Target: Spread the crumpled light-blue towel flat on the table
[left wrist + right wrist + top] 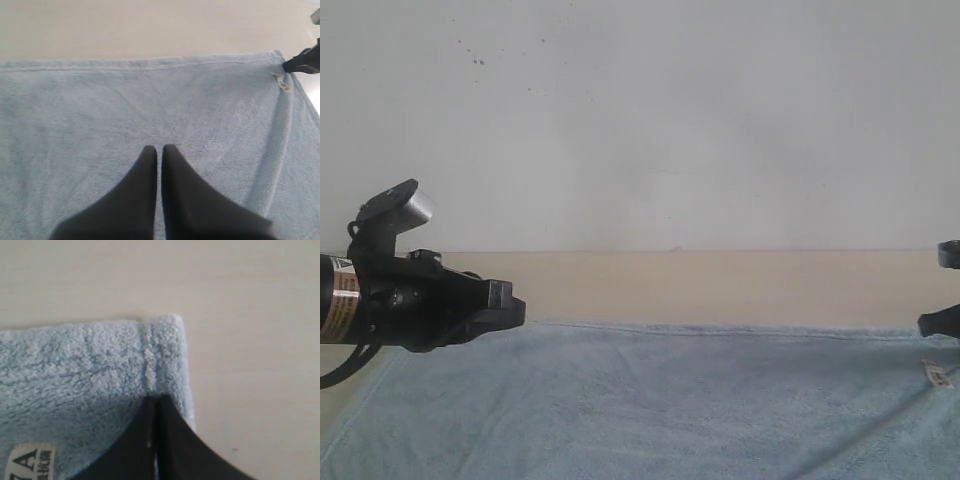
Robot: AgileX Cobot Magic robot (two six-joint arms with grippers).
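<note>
Towel [650, 400] lies flat under closed empty left tool [159, 147]; closed right tool [154, 399] at corner

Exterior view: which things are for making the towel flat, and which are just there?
For the job:
- the big pale light-blue fluffy terry towel
- the wide pale beige wood-look table under it
- the black left gripper, shut
- the black right gripper, shut at the towel's corner

Just there:
- the plain white speckled wall behind the table

The white label [30, 460] on the towel [90, 365] shows a large "A" beside small Chinese characters too blurred to read.
</note>
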